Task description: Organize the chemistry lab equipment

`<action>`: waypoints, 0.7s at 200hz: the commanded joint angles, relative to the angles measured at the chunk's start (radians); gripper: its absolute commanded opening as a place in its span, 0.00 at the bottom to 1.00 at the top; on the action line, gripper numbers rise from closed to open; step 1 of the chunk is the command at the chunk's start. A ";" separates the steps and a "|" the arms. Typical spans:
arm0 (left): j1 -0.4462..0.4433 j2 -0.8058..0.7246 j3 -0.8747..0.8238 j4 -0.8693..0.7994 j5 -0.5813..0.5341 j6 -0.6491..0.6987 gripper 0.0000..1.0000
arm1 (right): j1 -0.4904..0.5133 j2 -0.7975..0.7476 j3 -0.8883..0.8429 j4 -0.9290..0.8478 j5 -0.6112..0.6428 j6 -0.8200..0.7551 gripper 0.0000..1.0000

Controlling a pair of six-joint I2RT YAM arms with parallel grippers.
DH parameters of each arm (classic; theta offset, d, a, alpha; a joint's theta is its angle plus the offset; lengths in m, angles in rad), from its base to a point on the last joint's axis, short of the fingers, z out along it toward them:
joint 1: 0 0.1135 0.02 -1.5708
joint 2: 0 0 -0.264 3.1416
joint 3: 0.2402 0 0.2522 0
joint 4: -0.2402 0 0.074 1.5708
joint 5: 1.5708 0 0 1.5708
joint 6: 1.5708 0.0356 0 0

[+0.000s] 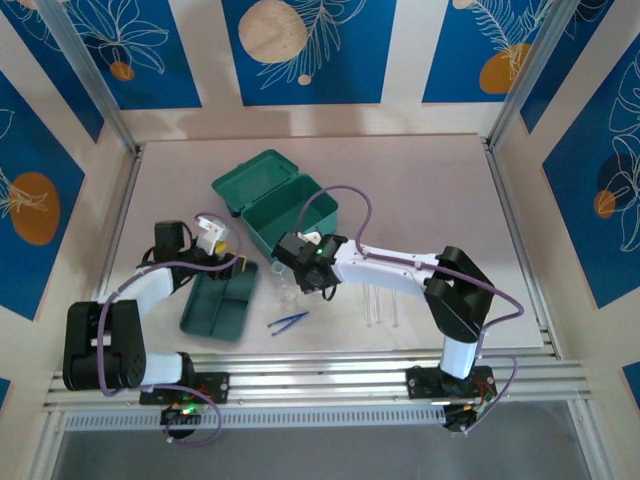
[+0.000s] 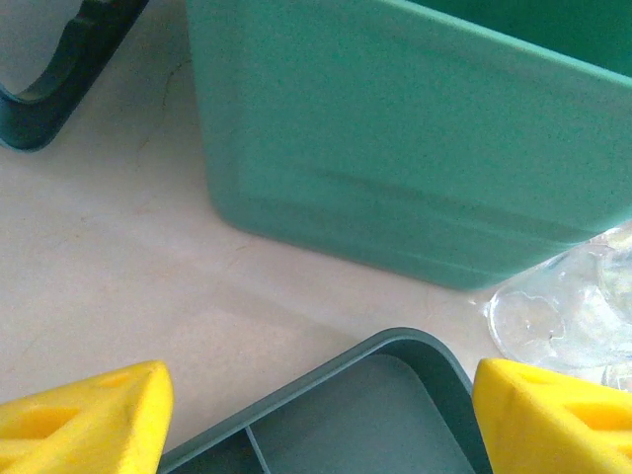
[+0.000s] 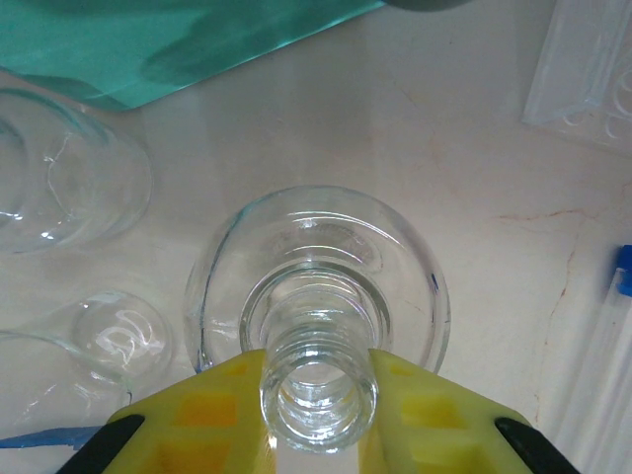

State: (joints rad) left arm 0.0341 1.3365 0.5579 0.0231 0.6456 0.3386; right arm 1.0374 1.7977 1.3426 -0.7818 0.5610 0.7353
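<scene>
My right gripper [image 3: 316, 380] is shut on the threaded neck of a clear glass flask [image 3: 316, 257], whose round base rests on the table. A clear beaker [image 3: 59, 173] and a tiny clear dish [image 3: 109, 346] stand to its left, with the blue tweezers [image 3: 49, 434] at the lower left. From above, the right gripper [image 1: 318, 275] is just in front of the open teal case [image 1: 275, 200]. My left gripper [image 2: 316, 425] is open over a corner of the dark-green divided tray [image 2: 375, 415], close to the case wall [image 2: 415, 148]. Thin clear tubes [image 1: 385, 305] lie to the right.
The tray [image 1: 220, 305] lies at the front left with the left gripper [image 1: 215, 245] at its far end. The tweezers [image 1: 288, 321] lie between tray and tubes. Clear glassware [image 2: 563, 306] stands by the case's near corner. A metal rail [image 1: 330, 375] borders the front edge.
</scene>
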 commanded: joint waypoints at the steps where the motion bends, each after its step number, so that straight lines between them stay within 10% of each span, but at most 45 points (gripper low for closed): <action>1: -0.008 -0.020 -0.010 0.015 0.000 -0.006 0.80 | 0.001 -0.004 0.030 -0.011 0.026 0.016 0.18; 140: -0.008 -0.020 -0.012 0.019 0.001 -0.006 0.80 | 0.041 -0.187 0.116 -0.132 0.034 -0.010 0.16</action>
State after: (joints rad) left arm 0.0341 1.3365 0.5571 0.0231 0.6453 0.3386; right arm 1.0657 1.6745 1.4006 -0.8551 0.5663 0.7338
